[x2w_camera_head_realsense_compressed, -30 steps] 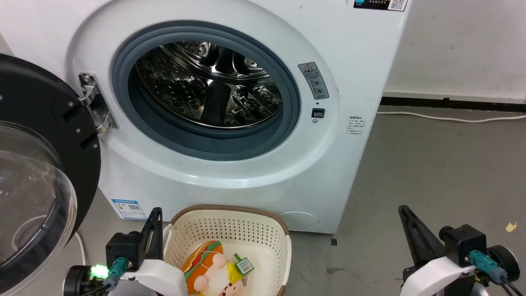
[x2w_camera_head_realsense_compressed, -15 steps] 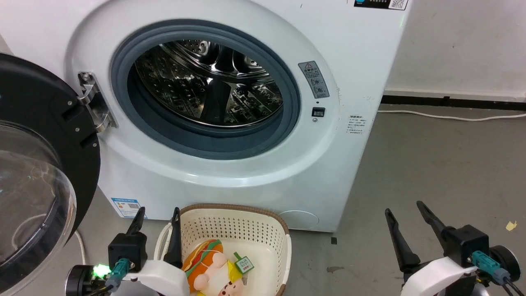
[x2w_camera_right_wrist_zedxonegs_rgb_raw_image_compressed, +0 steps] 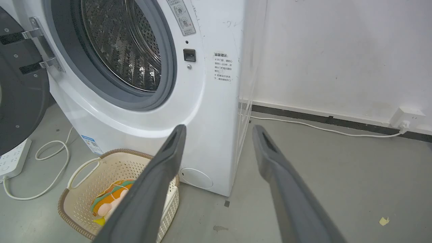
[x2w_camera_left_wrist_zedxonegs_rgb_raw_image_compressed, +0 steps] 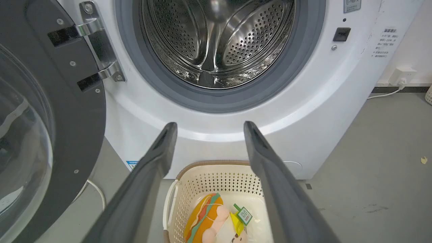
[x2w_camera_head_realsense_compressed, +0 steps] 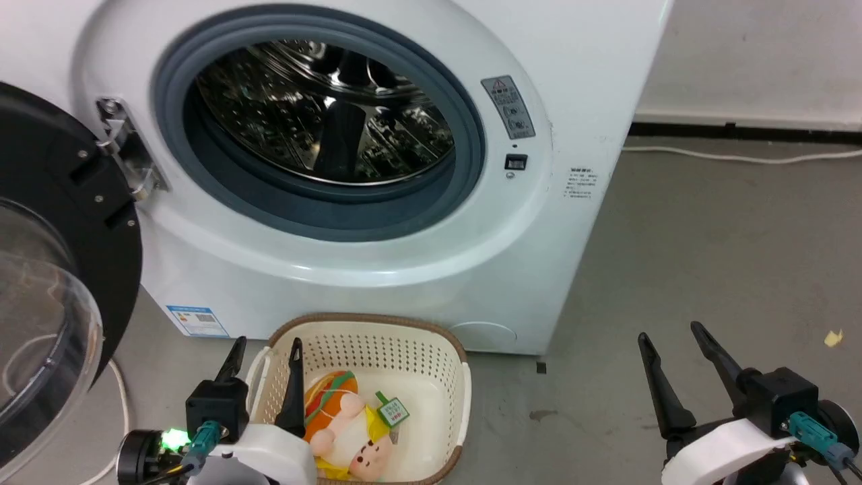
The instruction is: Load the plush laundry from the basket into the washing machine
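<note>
The large white front-loading washing machine [x2w_camera_head_realsense_compressed: 417, 269] stands on the grey floor [x2w_camera_head_realsense_compressed: 707, 256]. Its grey rubber ring surrounds an open mouth onto the shiny steel drum [x2w_camera_head_realsense_compressed: 323, 114]. The black-framed glass door [x2w_camera_head_realsense_compressed: 40, 155] is swung fully out to the left, so the way into the drum is unblocked.

The cream perforated plastic basket [x2w_camera_head_realsense_compressed: 377, 353] with a brown rim sits on the floor just before the washer's front, below the drum mouth. There is bare floor to its right.

The left gripper [x2w_camera_head_realsense_compressed: 267, 343] hangs over the basket's left edge with its fingers spread apart and nothing between them. In the head view one finger lies outside the wall and the other over the inside. The right gripper [x2w_camera_head_realsense_compressed: 670, 333] is well to the right over bare floor, also parted and empty.

The small plush doll [x2w_camera_head_realsense_compressed: 340, 421] lies inside the basket in its left half. Its long axis runs from far left to near right, with the orange-and-green burger back toward the washer and the peach face nearest the robot. Its green-white paper tag [x2w_camera_head_realsense_compressed: 392, 409] sticks out to the right.
</note>
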Controlling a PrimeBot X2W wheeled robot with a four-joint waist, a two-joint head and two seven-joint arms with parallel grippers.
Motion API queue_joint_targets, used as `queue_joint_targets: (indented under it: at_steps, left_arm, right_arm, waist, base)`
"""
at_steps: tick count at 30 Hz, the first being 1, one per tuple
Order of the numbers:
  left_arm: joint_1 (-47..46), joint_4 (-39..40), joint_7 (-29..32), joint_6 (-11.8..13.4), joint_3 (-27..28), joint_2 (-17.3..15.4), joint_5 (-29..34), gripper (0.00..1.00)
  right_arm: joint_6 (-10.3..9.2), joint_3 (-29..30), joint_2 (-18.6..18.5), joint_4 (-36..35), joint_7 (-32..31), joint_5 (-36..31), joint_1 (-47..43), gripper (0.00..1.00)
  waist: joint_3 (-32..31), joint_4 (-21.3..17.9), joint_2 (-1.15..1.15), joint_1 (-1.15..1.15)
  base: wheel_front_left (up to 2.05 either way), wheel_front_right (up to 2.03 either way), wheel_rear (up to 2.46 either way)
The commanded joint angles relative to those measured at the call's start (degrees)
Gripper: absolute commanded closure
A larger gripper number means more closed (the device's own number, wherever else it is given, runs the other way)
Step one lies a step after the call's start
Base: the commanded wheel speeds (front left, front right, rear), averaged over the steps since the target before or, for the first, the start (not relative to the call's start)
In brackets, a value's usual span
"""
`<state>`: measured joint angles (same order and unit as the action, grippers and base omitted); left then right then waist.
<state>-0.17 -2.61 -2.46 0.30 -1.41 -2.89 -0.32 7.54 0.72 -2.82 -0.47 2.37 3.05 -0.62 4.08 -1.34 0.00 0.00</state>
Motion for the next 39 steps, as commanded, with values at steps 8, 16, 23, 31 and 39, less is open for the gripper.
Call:
queue_joint_targets:
  at_steps: [8,16,23,31,39]
  left_arm:
    - [-3.3,-4.6,-0.7,-1.0,-0.8,-0.8,-0.8,0.00]
    - [-6.1,-10.2,0.4,-1.7,-1.6,-2.4,-1.0,0.00]
    - [-8.3,-15.5,2.3,-2.6,-2.8,-4.2,-1.4,0.00]
    - [-11.6,-22.9,5.1,-3.4,-3.2,-7.5,-4.0,0.00]
    - [-14.5,-28.4,6.1,-3.5,-2.9,-10.5,-5.6,0.00]
  right_arm:
    - [-0.01,-0.2,0.0,-0.7,1.4,1.6,2.1,0.00]
    - [-0.02,-0.5,0.0,-1.0,2.3,3.2,2.8,0.00]
    - [-0.02,-1.1,0.0,-1.3,3.2,5.0,3.7,0.00]
    - [-0.02,-2.0,0.0,-1.8,4.4,7.7,4.8,0.00]
    - [-0.03,-2.8,0.0,-2.5,5.3,9.4,5.8,0.00]
  waist:
    - [3.6,-2.1,0.00,0.00]
    - [7.1,-4.4,0.00,0.00]
    - [10.2,-6.6,0.00,0.00]
    - [14.6,-9.8,0.00,0.00]
    - [18.3,-11.9,0.00,0.00]
  base:
    - [0.00,0.00,0.00]
    - [0.00,0.00,0.00]
    - [0.00,0.00,0.00]
    - [0.00,0.00,0.00]
    - [0.00,0.00,0.00]
